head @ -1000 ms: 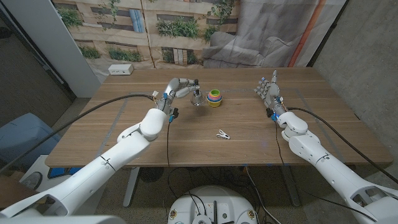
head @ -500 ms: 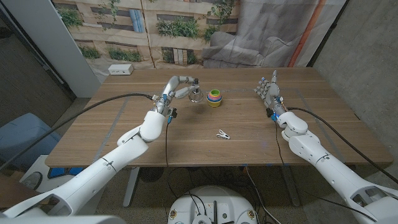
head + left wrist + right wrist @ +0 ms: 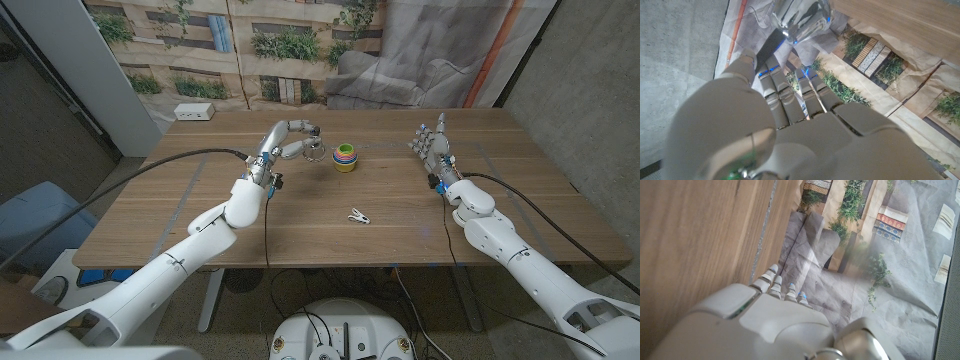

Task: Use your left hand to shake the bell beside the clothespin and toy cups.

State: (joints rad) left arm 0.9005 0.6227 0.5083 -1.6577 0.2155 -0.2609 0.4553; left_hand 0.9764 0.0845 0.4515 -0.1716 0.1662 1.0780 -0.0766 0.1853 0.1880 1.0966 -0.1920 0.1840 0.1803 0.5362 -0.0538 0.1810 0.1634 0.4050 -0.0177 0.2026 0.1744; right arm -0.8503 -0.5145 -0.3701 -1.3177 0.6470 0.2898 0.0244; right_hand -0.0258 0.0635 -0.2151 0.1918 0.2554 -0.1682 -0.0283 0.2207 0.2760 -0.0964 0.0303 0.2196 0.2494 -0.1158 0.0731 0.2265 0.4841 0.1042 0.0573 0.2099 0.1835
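One bell (image 3: 316, 152), seemingly in left hand (image 3: 290, 140)

Head view: the small shiny silver metal bell (image 3: 315, 151) was partly covered by the curled fingers of the white left hand (image 3: 290, 138), and its handle could not be made out. The small white clothespin (image 3: 358, 215) was too small for its parts to be told. The individual cups of the multicoloured stack of toy cups (image 3: 344, 157) could be told apart.

Left wrist view: the bell (image 3: 801, 19) was blurred and cut off by the picture's edge; where the fingers (image 3: 771, 75) met it was not visible.

Right wrist view: the right hand (image 3: 770, 325) was cut off by the picture's edge, with the tips of its four fingers showing beyond its back.
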